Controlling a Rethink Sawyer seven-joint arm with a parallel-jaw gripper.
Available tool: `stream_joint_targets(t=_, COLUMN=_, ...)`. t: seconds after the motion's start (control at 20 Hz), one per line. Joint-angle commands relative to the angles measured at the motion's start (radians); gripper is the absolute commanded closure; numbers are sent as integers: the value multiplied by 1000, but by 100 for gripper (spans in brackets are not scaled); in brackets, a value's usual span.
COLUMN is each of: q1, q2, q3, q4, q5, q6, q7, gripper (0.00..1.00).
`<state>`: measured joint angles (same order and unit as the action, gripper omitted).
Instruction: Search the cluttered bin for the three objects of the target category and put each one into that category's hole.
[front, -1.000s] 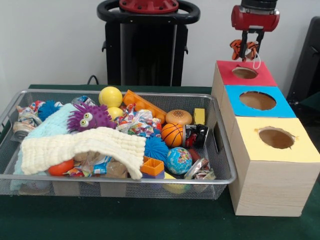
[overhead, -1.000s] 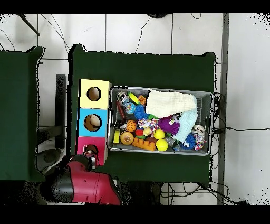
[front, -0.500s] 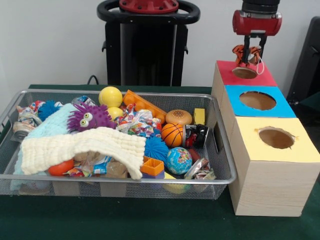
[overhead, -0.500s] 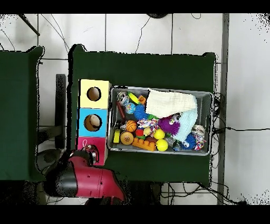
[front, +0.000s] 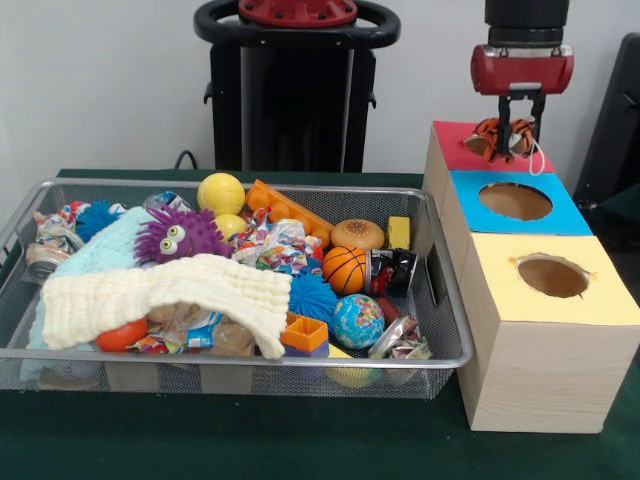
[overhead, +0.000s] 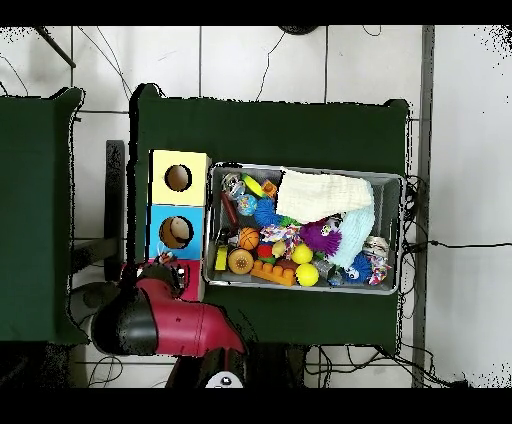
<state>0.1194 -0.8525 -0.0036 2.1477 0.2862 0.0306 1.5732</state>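
My gripper (front: 519, 128) hangs over the red box top (front: 452, 141) at the far end of the row of boxes, shut on a small orange and black striped plush toy (front: 497, 138) with a white string loop. The toy hides part of the red hole. The blue box (front: 470, 190) and the yellow box (front: 500, 262) each show an open round hole. From overhead the red arm (overhead: 165, 325) covers the red box, with the toy (overhead: 160, 262) just at its tip. The wire bin (front: 240, 357) holds the clutter.
In the bin lie a cream cloth (front: 165, 292), a purple fuzzy toy (front: 180, 234), a yellow ball (front: 221, 192), a small basketball (front: 345, 268), a globe ball (front: 358, 320), orange blocks (front: 290, 212) and crumpled wrappers. The three boxes stand right against the bin's side.
The gripper has carried the striped toy to the right and a little lower, over the red box top. Nothing in the bin has moved.
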Motion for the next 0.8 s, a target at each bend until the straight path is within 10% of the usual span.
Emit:
stream_joint_targets(t=0.05, q1=-52, q2=73, q3=127, q4=23, q5=-8, q6=-61, q7=243, gripper=100)
stream_joint_targets(t=0.8, q1=122, q2=11, q3=-85, q4=-3, q5=35, q6=131, q7=223, gripper=100)
